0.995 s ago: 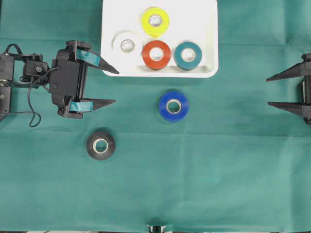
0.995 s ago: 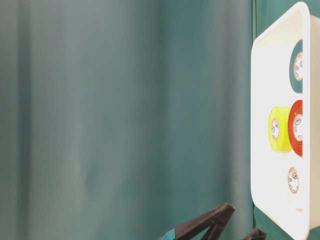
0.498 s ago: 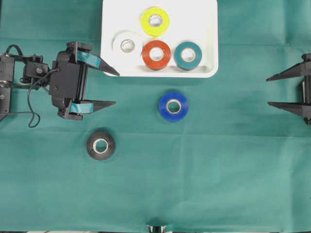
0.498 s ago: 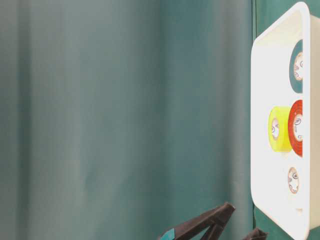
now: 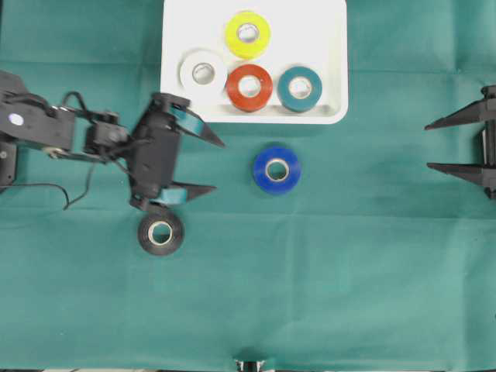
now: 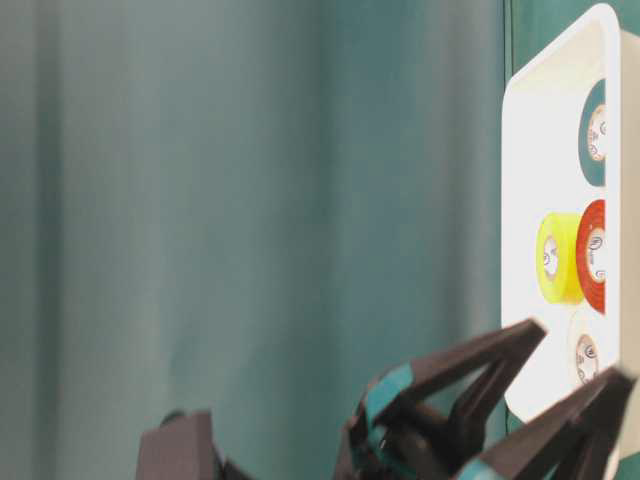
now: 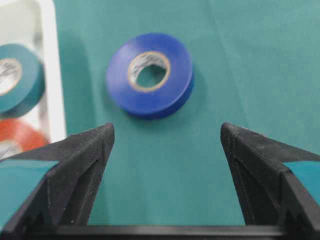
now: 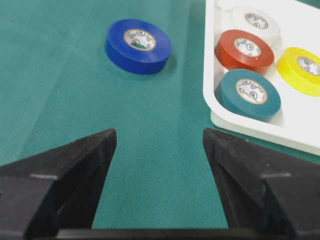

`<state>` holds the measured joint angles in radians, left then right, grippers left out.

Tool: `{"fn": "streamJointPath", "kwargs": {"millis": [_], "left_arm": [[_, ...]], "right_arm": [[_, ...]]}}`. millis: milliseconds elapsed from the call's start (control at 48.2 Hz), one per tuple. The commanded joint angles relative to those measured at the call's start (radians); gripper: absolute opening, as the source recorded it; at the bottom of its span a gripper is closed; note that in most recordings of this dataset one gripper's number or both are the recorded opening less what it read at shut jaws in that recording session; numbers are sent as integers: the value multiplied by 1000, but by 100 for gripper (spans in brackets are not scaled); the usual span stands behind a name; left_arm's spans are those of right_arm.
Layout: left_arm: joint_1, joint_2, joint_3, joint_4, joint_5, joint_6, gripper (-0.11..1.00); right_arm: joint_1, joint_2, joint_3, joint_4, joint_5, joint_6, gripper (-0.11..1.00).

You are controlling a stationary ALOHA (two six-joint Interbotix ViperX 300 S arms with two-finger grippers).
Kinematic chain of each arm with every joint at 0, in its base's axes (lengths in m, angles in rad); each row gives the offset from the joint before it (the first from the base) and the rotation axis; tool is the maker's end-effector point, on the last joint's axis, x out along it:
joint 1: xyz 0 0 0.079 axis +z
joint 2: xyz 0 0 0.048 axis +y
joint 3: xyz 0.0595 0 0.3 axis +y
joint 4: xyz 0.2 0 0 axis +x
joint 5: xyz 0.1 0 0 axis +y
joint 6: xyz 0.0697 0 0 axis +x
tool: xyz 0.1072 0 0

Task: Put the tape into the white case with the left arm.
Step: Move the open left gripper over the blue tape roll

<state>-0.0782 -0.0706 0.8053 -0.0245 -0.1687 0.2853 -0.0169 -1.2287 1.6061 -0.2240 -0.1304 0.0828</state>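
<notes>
Blue tape (image 5: 277,169) lying ahead of left gripper (image 5: 217,165)
Fingers spread apart, holding nothing; white case (image 5: 332,46) holds four rolls.

Green cloth (image 5: 349,294) over the table, wrinkled in places

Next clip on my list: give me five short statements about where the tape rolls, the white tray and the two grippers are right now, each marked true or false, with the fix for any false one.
1. The shallow white plastic case holds four tape rolls. True.
2. The blue tape roll lies inside the case. False: it lies on the green cloth, just outside the case's rim.
3. The left gripper with teal bands is open and holds nothing. True.
4. The black tape roll is clamped in the right gripper. False: it lies free on the cloth beside the left gripper; the right gripper is open and empty.
5. The left wrist view shows the blue roll ahead between the open fingers. True.
</notes>
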Motion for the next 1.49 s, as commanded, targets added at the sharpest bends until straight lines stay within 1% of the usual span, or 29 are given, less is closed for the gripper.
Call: {"fn": "streamJointPath", "kwargs": {"millis": [0, 207, 601, 788, 1161, 1472], "left_arm": [[-15, 29, -58, -3, -3, -2, 88], [-35, 109, -130, -3, 3, -2, 88], [-37, 242, -233, -3, 6, -2, 88], [-43, 285, -278, -3, 34, -2, 88], [-40, 347, -348, -3, 107, -2, 88], [-17, 382, -373, -3, 152, 0, 88]], "right_arm": [[0, 8, -8, -2, -5, 0, 97], [-2, 8, -8, -2, -5, 0, 97], [0, 8, -8, -2, -5, 0, 97], [-2, 8, -8, -2, -5, 0, 97], [0, 6, -9, -2, -5, 0, 97], [0, 8, -8, -2, -5, 0, 97]]}}
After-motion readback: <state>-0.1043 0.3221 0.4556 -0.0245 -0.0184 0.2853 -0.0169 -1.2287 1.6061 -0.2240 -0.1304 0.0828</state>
